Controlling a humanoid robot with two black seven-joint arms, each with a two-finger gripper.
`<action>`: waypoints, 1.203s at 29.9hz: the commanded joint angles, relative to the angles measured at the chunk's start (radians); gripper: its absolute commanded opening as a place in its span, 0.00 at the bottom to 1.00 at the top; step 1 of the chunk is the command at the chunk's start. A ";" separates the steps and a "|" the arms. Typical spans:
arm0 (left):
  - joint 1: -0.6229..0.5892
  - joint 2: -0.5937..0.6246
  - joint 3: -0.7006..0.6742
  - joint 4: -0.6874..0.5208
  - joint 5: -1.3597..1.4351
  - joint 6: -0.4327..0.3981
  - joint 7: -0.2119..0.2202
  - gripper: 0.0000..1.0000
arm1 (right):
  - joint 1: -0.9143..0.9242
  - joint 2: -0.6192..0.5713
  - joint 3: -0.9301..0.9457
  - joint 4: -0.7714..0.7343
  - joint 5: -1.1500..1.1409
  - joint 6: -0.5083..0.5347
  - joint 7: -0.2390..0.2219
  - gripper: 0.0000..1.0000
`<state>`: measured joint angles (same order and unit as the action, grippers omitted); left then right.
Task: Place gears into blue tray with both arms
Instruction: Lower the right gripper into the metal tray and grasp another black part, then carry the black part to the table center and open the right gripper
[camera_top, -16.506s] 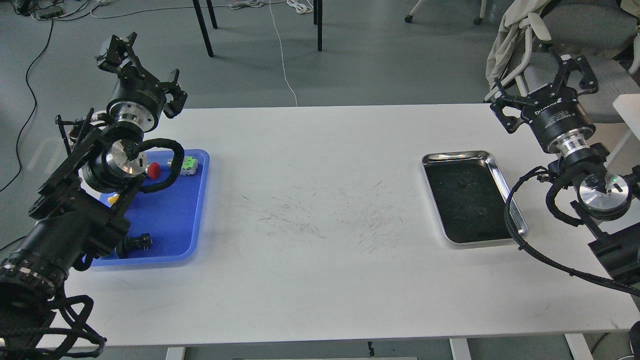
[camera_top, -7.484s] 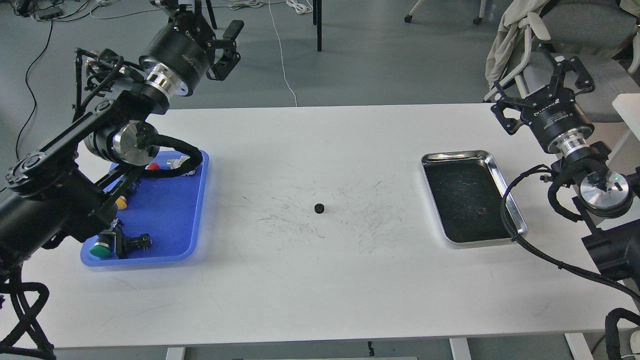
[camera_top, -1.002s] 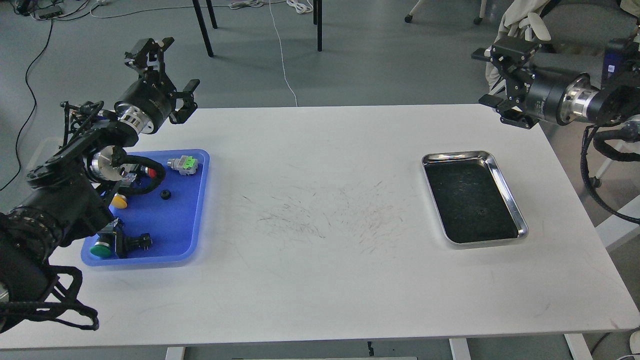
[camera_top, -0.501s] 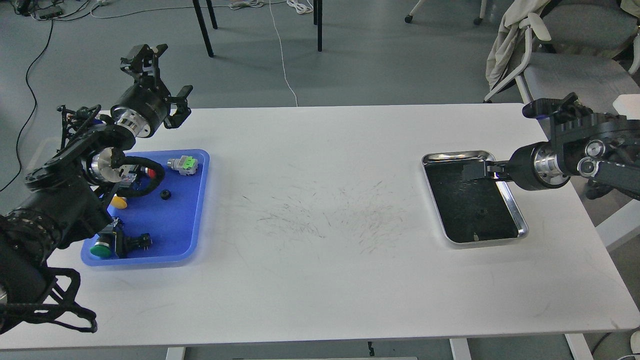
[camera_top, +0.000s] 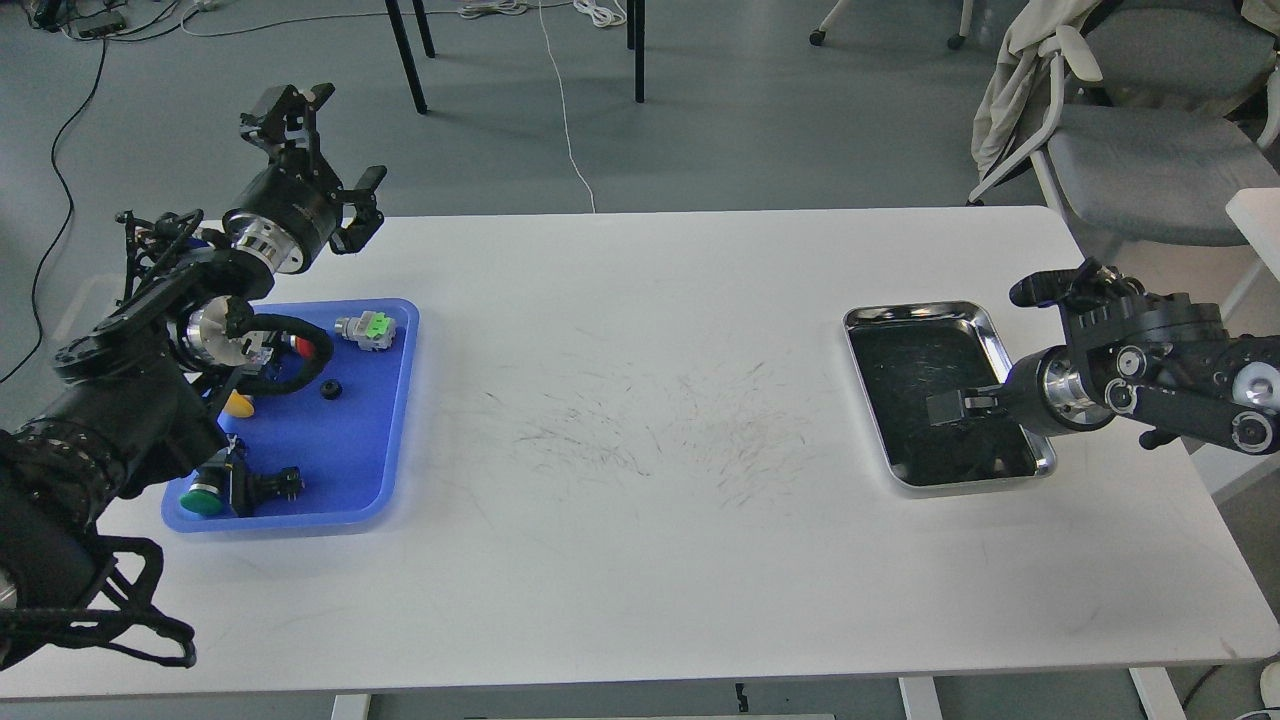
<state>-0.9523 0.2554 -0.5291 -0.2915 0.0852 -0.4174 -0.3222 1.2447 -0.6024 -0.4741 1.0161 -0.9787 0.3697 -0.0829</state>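
The blue tray (camera_top: 345, 455) lies at the table's left side, and one small black gear (camera_top: 329, 389) rests on its floor near the middle. My left gripper (camera_top: 322, 143) hangs open above the table's far left corner, behind the tray, holding nothing. My right gripper (camera_top: 952, 412) is down inside the steel tray (camera_top: 905, 310), low over the black lining at its near half. Its dark fingers blend with the lining, so their state is unclear. No gear shows in the steel tray; the spot under the gripper is hidden.
Several push-button switches lie in the blue tray: a green-and-grey one (camera_top: 365, 328), a red one (camera_top: 303, 343), a yellow one (camera_top: 237, 403) and a green-capped one (camera_top: 203, 497). A grey chair (camera_top: 1150, 150) stands behind the table's right corner.
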 joint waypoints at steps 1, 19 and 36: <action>0.001 -0.001 0.000 0.000 0.001 0.000 -0.001 0.98 | -0.025 0.019 0.000 -0.027 -0.002 -0.006 0.002 0.95; -0.002 0.007 0.000 0.000 0.002 0.000 -0.001 0.98 | -0.033 0.041 0.000 -0.037 -0.003 -0.023 0.009 0.52; -0.003 0.008 0.000 0.000 0.002 0.003 -0.001 0.98 | -0.013 0.024 0.014 -0.005 -0.035 -0.072 0.037 0.01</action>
<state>-0.9544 0.2653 -0.5292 -0.2915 0.0875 -0.4154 -0.3237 1.2183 -0.5704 -0.4737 0.9819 -1.0224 0.3265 -0.0470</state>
